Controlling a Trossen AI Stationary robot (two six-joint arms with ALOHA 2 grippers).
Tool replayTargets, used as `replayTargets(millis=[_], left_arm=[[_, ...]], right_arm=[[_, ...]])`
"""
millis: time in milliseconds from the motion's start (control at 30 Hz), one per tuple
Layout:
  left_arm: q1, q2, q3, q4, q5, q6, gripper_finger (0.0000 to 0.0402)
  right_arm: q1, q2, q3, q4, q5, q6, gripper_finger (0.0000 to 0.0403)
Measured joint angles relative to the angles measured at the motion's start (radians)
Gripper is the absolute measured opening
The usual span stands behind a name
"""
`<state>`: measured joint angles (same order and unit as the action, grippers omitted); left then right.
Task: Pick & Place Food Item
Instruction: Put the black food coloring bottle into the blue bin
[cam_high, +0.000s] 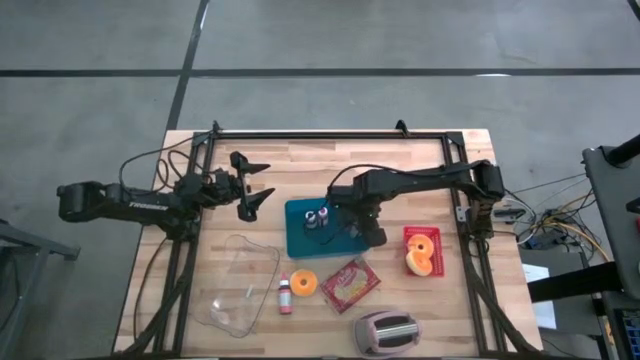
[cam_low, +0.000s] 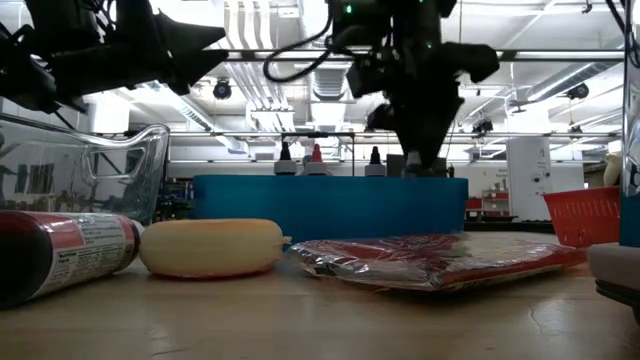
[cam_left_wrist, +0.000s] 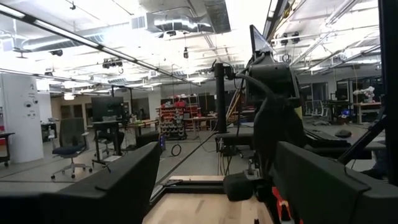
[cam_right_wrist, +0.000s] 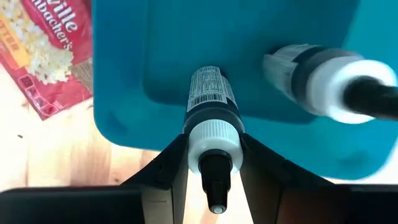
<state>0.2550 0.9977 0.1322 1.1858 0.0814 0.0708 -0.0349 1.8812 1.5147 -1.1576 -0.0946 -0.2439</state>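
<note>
Right arm reaches in from the table's right edge, elbow bent, wrist over the blue tray (cam_high: 300, 240) at mid-table. The right gripper (cam_right_wrist: 212, 163) is closed on a small bottle (cam_right_wrist: 210, 124) with a white collar and dark nozzle, fingers (cam_right_wrist: 165, 165) pressed to either side of its neck; the bottle hangs above the tray's floor. From above, the wrist covers that bottle, and only two other small bottles (cam_high: 317, 219) show standing in the tray. The wrist camera shows a second bottle (cam_right_wrist: 317, 73) close by, blurred and partly cut off, and a corner of the popcorn packet (cam_right_wrist: 50, 50) on the wood beside the tray. Left arm lies stretched along the table's left side, its gripper (cam_high: 252, 184) raised, fingers spread wide, holding nothing. Near edge, left to right: clear glass dish (cam_high: 240, 285), small red-capped bottle (cam_high: 285, 296), yellow round piece (cam_high: 304, 283), popcorn packet, toaster (cam_high: 386, 332). A red basket (cam_high: 422, 250) with two orange items sits right of the tray. The table-level camera flattens all this; the held bottle is hard to pick out behind the tray's wall.
</note>
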Motion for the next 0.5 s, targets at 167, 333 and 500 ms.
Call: replayTargets(millis=[167, 333, 500], left_arm=[[0.0, 0.0, -0.002, -0.003, -0.01, 0.003, 0.0325], [0.001, 0.0, -0.002, -0.005, -0.023, 0.003, 0.0325], [0.001, 0.0, -0.002, -0.005, -0.023, 0.003, 0.0325]], right_arm=[[0.0, -0.005, 0.034, -0.003, 0.02, 0.003, 0.0107], [0.01, 0.016, 0.043, -0.006, 0.042, -0.001, 0.0107], [0.024, 0.064, 0.064, -0.043, 0.085, -0.015, 0.0107]])
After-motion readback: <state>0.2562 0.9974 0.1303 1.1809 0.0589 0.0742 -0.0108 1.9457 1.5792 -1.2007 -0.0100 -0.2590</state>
